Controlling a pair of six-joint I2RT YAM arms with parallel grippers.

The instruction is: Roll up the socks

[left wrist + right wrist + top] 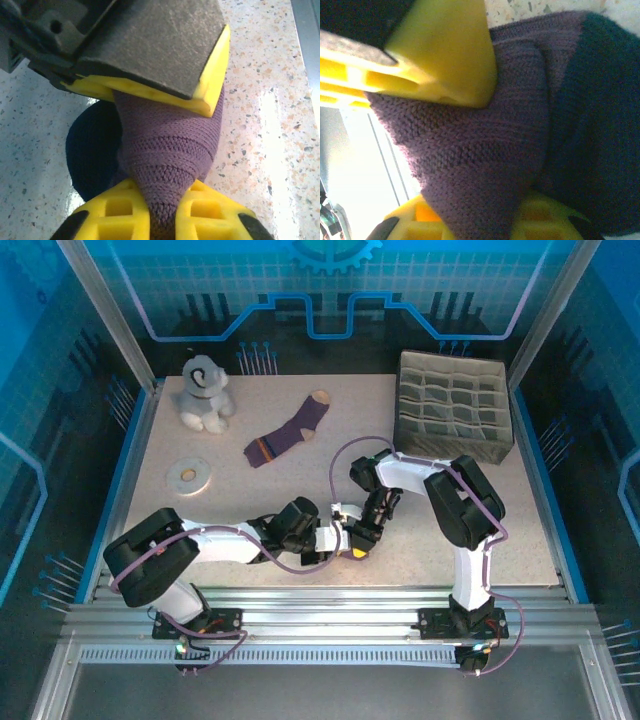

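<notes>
Left pincer (160,212) is clamped on the navy-toed sock (170,145) — purple knit squeezed to a narrow neck between its yellow fingers. Right pincer (472,222) is closed on the same sock from the other side, with fabric bunched thick between its pads. The two tips are all but touching, low over the near-centre of the worktop (480,510). That makes sense: one grip looks set to anchor the bundle while the other turns or tucks it. I'd call this mid-roll, the sock gathered into a tight wad and the navy toe (92,150) bulging out to one side. The left arm lies stretched low along the front edge, reaching rightward. The right arm is folded sharply, elbow up, wrist bent back toward the centre. Further out, the tan-toed sock (290,435) lies flat and unrolled mid-worktop — its turn not yet come. Around it, a grey plush toy (205,392), a white ring (188,476) and a divided box (455,405) sit well apart.
</notes>
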